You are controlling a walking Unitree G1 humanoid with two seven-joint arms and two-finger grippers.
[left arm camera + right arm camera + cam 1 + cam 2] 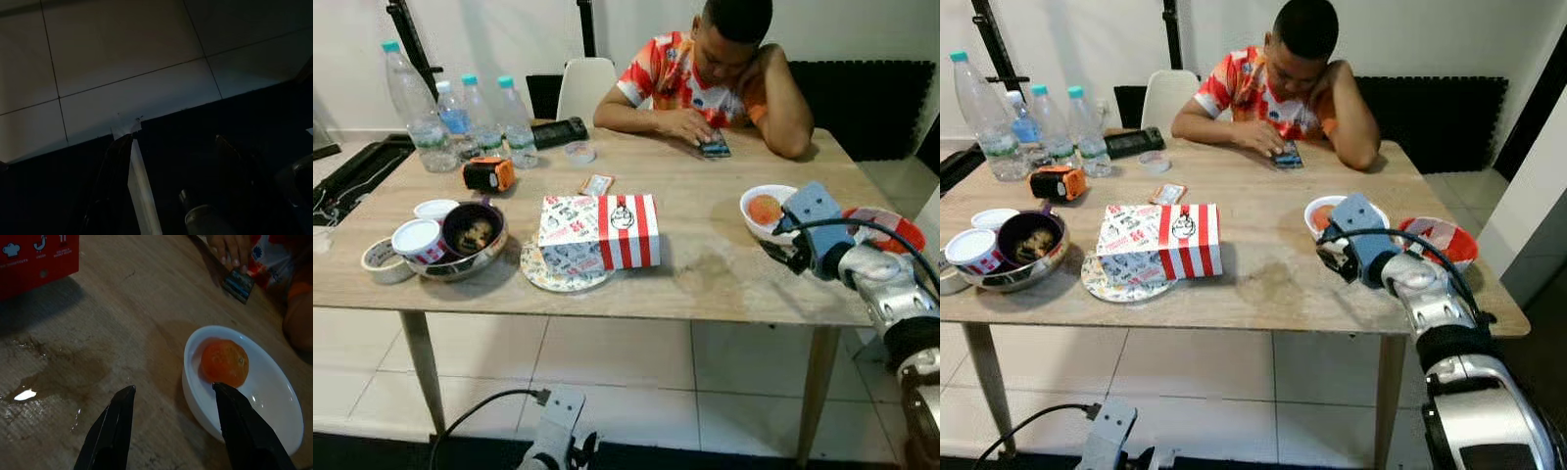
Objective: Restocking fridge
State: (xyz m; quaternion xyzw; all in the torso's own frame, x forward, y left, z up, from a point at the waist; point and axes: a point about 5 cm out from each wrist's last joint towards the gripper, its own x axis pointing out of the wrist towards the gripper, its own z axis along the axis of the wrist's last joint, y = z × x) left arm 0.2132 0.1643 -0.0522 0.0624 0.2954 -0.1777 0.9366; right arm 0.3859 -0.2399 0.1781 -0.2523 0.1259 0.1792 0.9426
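A white bowl (pixel 259 406) holding one orange fruit (pixel 225 363) stands near the right end of the wooden table (pixel 705 284). My right gripper (pixel 172 387) hovers just above the tabletop, open, with one finger over the bowl's near rim and the other over bare wood. In the left eye view the bowl (pixel 751 225) lies just beyond that gripper (pixel 781 253), partly hidden by the wrist block. A red-and-white striped box (pixel 602 232) rests on a plate (pixel 558 277) at the table's middle. My left gripper (pixel 172 138) hangs open, low over the tiled floor.
A person (pixel 715 69) sits at the far side with a phone (pixel 714 148). Four water bottles (pixel 460 113) stand at the back left, a metal bowl (pixel 470 235) and cups at front left, a red bowl (pixel 891 223) at far right. A wet patch (pixel 29 394) marks the wood.
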